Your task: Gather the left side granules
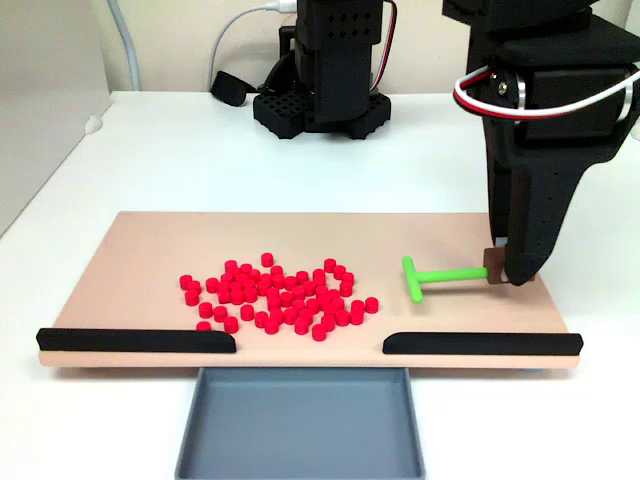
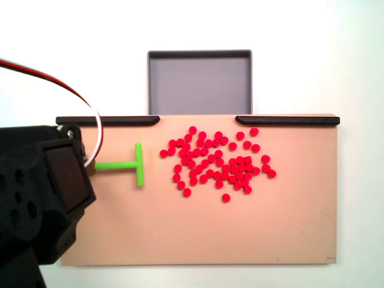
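The gripper clamps the stem end of the green T-shaped tool on the tan board, crossbar pointing away from the fingers. A loose or tilted hold could let the bar ride over pieces or fling them past the black rails. The granules, small bright red cylinders, lie scattered beyond the crossbar, apart from it, short of the grey tray.

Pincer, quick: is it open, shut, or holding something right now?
Pincer: shut on the stem end of the green T-shaped tool, which lies on the board away from the red granules.
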### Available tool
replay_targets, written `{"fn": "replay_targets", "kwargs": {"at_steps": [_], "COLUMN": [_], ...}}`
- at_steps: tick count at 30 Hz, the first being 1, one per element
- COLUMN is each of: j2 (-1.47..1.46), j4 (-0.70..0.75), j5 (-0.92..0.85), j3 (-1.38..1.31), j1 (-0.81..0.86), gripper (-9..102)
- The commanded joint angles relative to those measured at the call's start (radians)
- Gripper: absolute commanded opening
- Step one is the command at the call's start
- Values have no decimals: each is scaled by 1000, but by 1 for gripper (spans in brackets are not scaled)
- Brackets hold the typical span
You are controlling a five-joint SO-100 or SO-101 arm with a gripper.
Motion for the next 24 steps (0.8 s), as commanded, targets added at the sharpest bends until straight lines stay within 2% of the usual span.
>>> {"fn": "replay_targets", "kwargs": {"at_steps": [1,24], "j2": [-18,-133], "j4": [3,3], "j5": [8,-6], "j3": [-80,-103], "j1": [14,32], "gripper": [0,0]}}
